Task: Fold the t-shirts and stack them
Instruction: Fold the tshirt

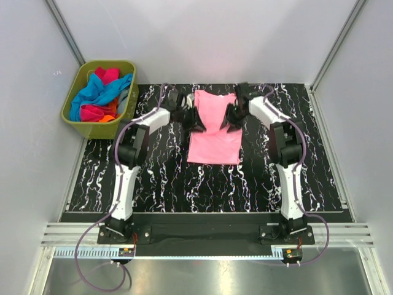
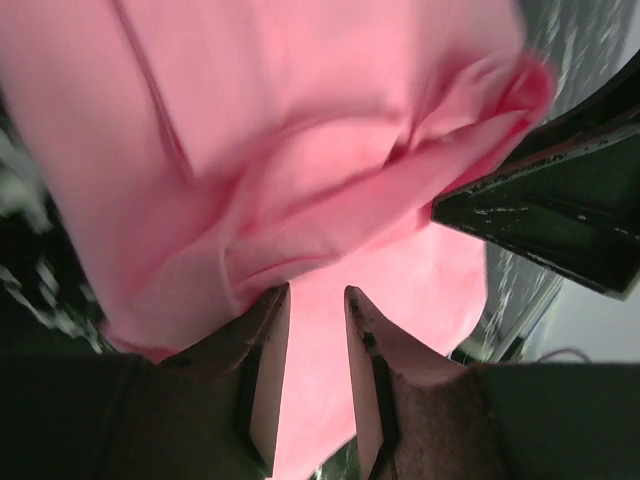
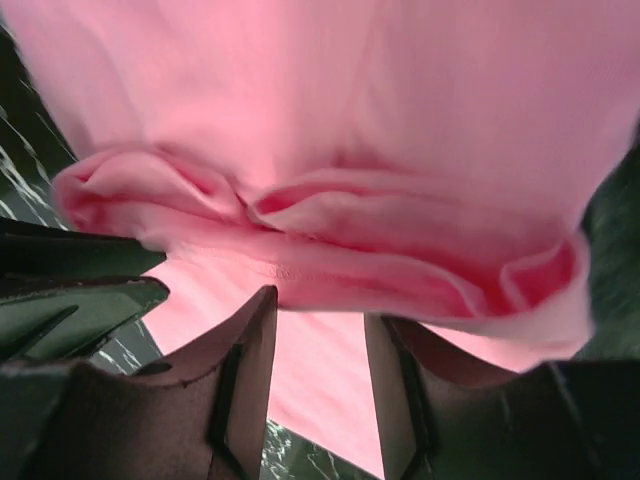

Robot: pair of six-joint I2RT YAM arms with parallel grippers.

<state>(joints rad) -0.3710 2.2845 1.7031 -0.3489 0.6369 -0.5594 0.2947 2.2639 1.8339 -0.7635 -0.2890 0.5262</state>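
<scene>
Shirt update: light pink t-shirt (image 1: 214, 138) lies flat at the middle of the bench's far edge. On its left side sits the left gripper (image 1: 195, 120), on its right the right gripper (image 1: 231, 118), both narrowly parted, with cloth bunched just past the fingertips. The other t-shirts (image 1: 101, 98) are heaped in the green bin (image 1: 73, 117) by the far left corner.
</scene>
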